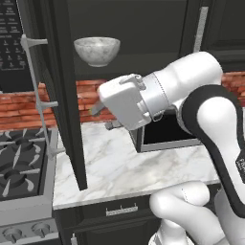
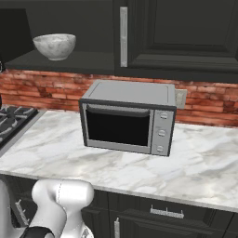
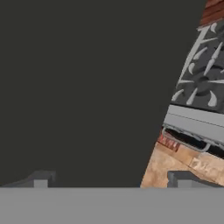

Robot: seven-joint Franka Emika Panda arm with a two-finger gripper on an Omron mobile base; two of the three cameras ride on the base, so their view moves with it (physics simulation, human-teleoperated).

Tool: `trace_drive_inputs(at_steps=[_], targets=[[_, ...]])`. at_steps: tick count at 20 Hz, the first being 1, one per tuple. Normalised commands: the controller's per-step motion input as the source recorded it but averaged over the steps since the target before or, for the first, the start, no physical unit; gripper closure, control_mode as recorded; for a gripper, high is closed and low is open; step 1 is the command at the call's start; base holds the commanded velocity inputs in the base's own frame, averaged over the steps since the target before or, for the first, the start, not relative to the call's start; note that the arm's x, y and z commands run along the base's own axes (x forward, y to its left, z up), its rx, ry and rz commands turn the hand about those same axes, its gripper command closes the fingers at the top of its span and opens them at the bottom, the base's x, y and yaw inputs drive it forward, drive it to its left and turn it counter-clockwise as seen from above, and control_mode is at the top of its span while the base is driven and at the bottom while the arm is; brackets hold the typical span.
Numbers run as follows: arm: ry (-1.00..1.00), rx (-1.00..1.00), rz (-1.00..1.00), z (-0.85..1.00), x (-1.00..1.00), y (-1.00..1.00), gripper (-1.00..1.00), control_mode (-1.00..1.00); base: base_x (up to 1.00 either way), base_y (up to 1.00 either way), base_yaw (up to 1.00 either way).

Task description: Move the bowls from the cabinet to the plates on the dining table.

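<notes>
Currently:
bowl (image 1: pixel 97 50): marbled, seen upright on open cabinet (image 1: pixel 62 95) shelf.
tool (image 3: pixel 109 181): fingers spread, nothing pinched.
relation: bowl lies above tool, slightly left; lift needed.

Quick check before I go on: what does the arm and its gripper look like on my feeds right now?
The arm is glossy white with rounded, bulbous segments and a black band curving around its joint. A boxy white hand follows a ribbed grey wrist ring. In the hand view the gripper shows two small, square dark grey finger tips. No cables show; a small marking on the black band is unreadable.
</notes>
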Motion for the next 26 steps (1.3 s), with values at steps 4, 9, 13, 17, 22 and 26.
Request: trace_drive_inputs(at_steps=[4,9,13,17,22,26], targets=[[-0.08,-0.16,-0.13,0.06,-0.63,-0.55,-1.0,-1.0,0.0,0.0,0.0],[-0.09,-0.19,-0.16,0.01,-0.74,-0.57,-1.0,-1.0,0.0,0.0,0.0],[-0.04,-0.16,-0.23,0.01,-0.6,-0.75,-1.0,-1.0,0.0,0.0,0.0],[0.0,-0.18,-0.27,0.01,-0.33,-0.95,-1.0,-1.0,0.0,0.0,0.0],[0.0,-0.29,-0.27,0.08,-0.02,-0.86,-1.0,-1.0,0.0,0.0,0.0],[0.0,-0.31,-0.25,0.06,0.0,-0.81,-1.0,-1.0,0.0,0.0,0.0]])
